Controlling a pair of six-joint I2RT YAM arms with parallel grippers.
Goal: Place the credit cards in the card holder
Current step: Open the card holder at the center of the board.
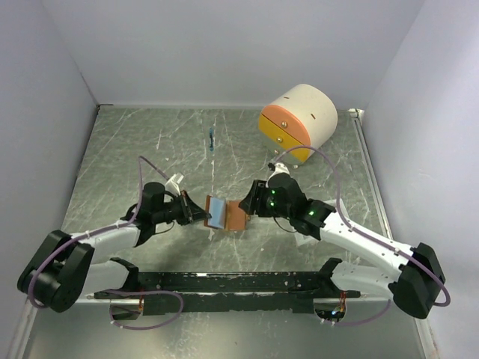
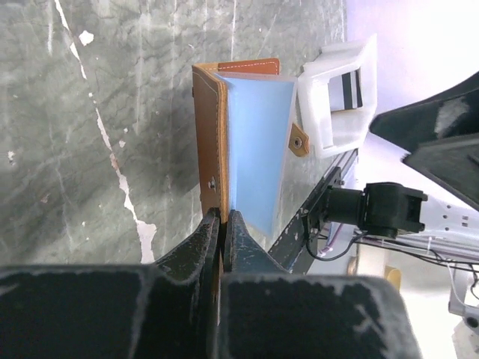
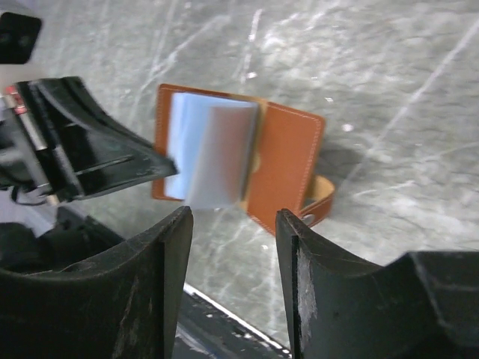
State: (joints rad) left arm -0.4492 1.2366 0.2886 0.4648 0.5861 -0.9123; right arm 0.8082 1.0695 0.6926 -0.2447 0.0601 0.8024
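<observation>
The card holder point(image 1: 236, 215) is a brown leather wallet lying open mid-table, its pale blue inner pockets point(image 2: 258, 142) facing up. My left gripper point(image 2: 223, 223) is shut on the edge of its left brown flap point(image 2: 209, 134), also seen in the top view point(image 1: 196, 210). A greyish pocket page point(image 3: 221, 157), blurred, stands up off the wallet with its near edge sticking past the wallet. My right gripper point(image 3: 233, 217) hovers just in front of it, open, with nothing between its fingers; in the top view point(image 1: 251, 204) it is by the right flap. The snap strap point(image 3: 318, 206) curls off the right flap.
A cream-and-orange rounded drawer box point(image 1: 299, 121) stands at the back right. A small blue item point(image 1: 212, 140) lies far behind the wallet. A black rail point(image 1: 224, 288) runs along the near edge between the arm bases. White walls enclose the marbled table point(image 1: 150, 149).
</observation>
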